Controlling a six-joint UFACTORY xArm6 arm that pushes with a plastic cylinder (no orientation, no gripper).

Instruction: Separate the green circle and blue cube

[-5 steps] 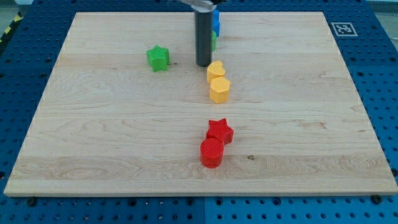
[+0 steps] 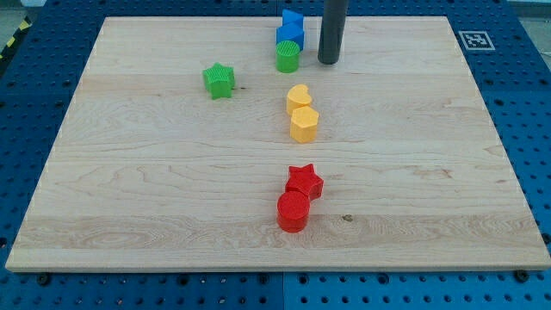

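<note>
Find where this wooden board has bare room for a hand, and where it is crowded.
Bare: left of the green star block; right of my tip. Crowded: the middle column, green circle block against blue blocks, yellow blocks, red blocks.

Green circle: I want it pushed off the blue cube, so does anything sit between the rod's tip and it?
Nothing visible does. My tip stands just to the view's right of the green round block, bare wood between them; the blue cube touches its upper side.
</note>
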